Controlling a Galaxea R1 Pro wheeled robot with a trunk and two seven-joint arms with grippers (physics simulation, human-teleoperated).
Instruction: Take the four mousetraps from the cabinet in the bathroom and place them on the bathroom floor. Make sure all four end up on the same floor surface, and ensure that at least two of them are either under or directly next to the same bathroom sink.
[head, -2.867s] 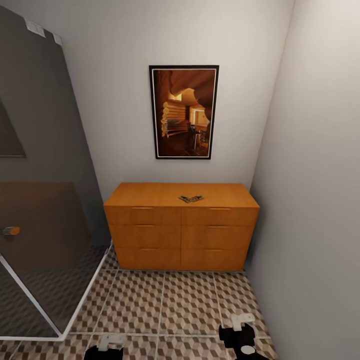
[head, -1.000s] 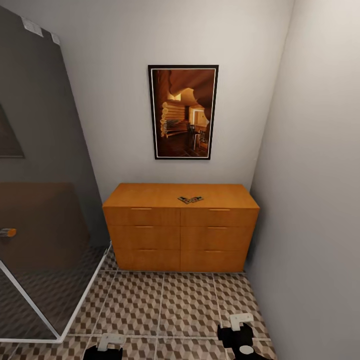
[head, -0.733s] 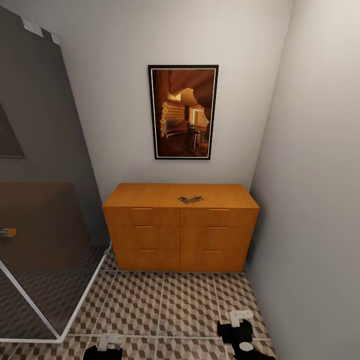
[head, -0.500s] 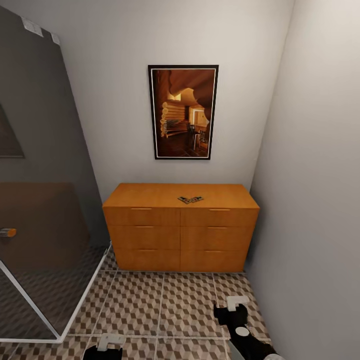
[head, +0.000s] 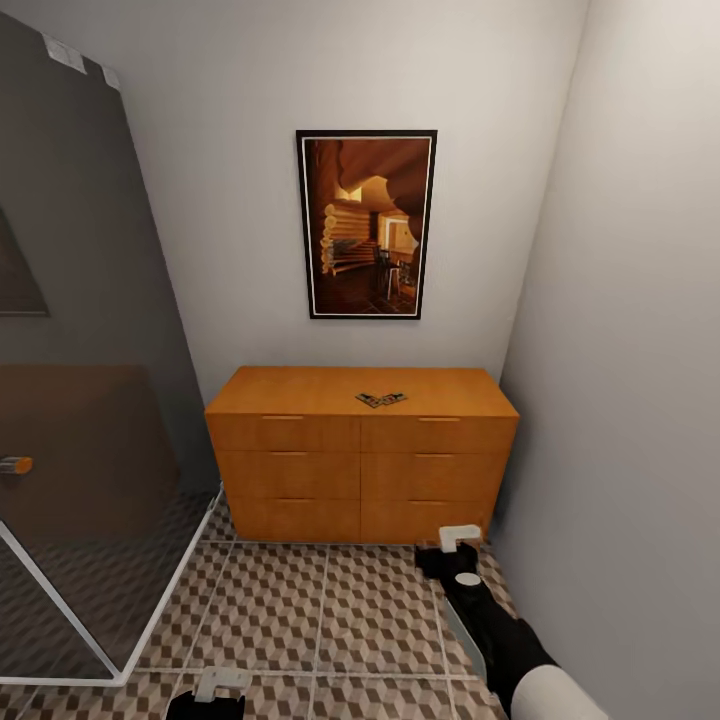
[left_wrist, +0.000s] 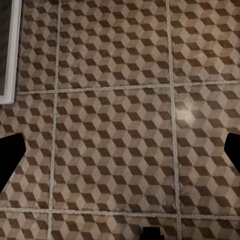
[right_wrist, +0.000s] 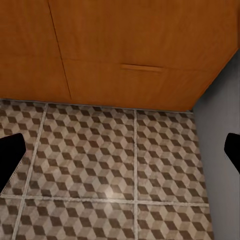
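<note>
The orange-brown cabinet (head: 360, 470) stands against the far wall, and its drawers are closed. A small dark cluster of mousetraps (head: 381, 399) lies on its flat top, right of the middle; they are too small to count. My right gripper (head: 452, 548) is stretched forward low over the bathroom floor (head: 330, 610), just in front of the cabinet's lower right corner, open and empty. The right wrist view faces the cabinet's bottom drawers (right_wrist: 125, 55) and the floor (right_wrist: 100, 165). My left gripper (head: 222, 684) hangs near my base, open, over the floor (left_wrist: 120, 125). The sink is out of view.
A grey glass shower screen (head: 90, 400) with a white base frame (head: 60, 590) closes off the left side. The right wall (head: 620, 400) runs close beside the cabinet and my right arm. A framed picture (head: 367, 224) hangs above the cabinet.
My right arm has reached forward from near my base to the cabinet's lower right corner. The left gripper and the mousetraps have stayed put.
</note>
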